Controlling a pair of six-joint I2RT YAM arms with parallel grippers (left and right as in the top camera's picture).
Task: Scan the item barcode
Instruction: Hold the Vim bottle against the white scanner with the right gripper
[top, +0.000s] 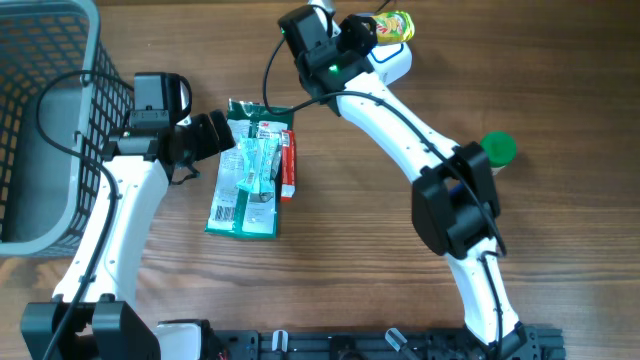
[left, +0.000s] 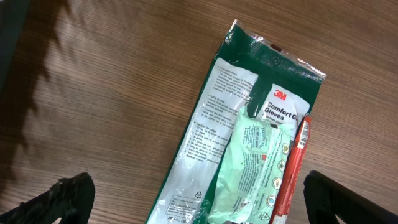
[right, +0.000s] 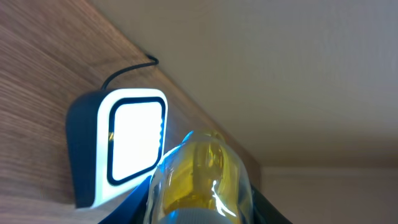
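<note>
At the left edge sat a grey basket (top: 105, 100); beside it the left gripper (top: 222, 140) hung fully spread and empty by a green glove packet (top: 245, 190). Further right, the right gripper (top: 372, 30) was closed partway round a small bottle (top: 395, 26), held just beside the scanner (right: 127, 146) at the table's far edge. Likely trouble: the code facing away from the lit window, or the smooth bottle slipping if turned. It looked clear, glossy, rounded, yellow inside; no barcode showed
</note>
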